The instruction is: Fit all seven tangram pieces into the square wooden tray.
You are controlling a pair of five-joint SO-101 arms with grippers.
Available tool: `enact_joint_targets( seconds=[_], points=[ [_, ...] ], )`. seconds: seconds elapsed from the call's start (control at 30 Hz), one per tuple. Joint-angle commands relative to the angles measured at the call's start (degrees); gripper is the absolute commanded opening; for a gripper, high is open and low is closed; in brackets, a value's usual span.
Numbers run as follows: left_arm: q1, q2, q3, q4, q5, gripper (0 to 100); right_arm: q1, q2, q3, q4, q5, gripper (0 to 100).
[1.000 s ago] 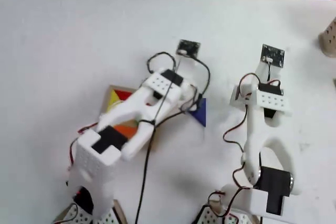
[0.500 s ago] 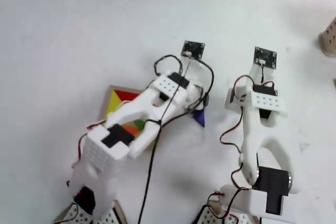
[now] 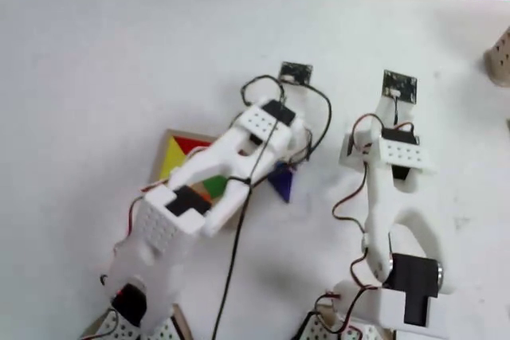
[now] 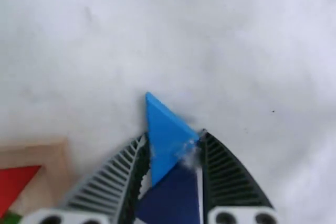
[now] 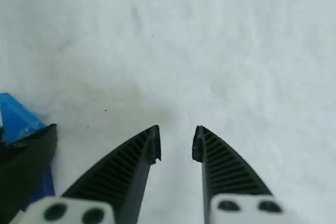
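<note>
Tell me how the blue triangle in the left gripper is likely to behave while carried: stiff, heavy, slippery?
Probably stiff: the blue triangle shows straight, unbent edges in the left gripper. Likely light, as it looks like a thin, flat piece. It might pivot or slip, since it looks smooth and is pinched only by its edges, with the tip sticking out.

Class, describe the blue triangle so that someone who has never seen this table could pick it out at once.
On the white table, find the tray under the left arm. Just off the tray's side nearest the right arm, the left arm's jaws grip the blue triangle. It is outside the tray, whose visible pieces are red, yellow and green.
</note>
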Motion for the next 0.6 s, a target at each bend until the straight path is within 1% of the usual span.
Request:
enact_joint_targets(
  seconds=[0.0,0.13,0.37,0.5,0.57],
  points=[
    [-0.13,-0.13,-1.14,0.18,-2.02,6,-0.75,-1.98,-0.09,-1.54,0.79,10.6],
    [-0.22,-0.13,-1.23,0.18,-2.02,9,-0.75,-1.98,-0.09,-1.54,0.79,10.6],
    [0.04,-0.4,-1.32,0.7,-2.2,9,-0.75,-1.98,-0.09,-1.54,0.79,10.5],
    [-0.31,-4.7,0.18,0.7,-2.55,5,-0.75,-1.98,-0.09,-1.54,0.79,10.5],
    [-0.4,-8.4,2.55,0.35,-2.55,5,-0.75,-1.98,-0.09,-1.54,0.79,10.5]
  ],
)
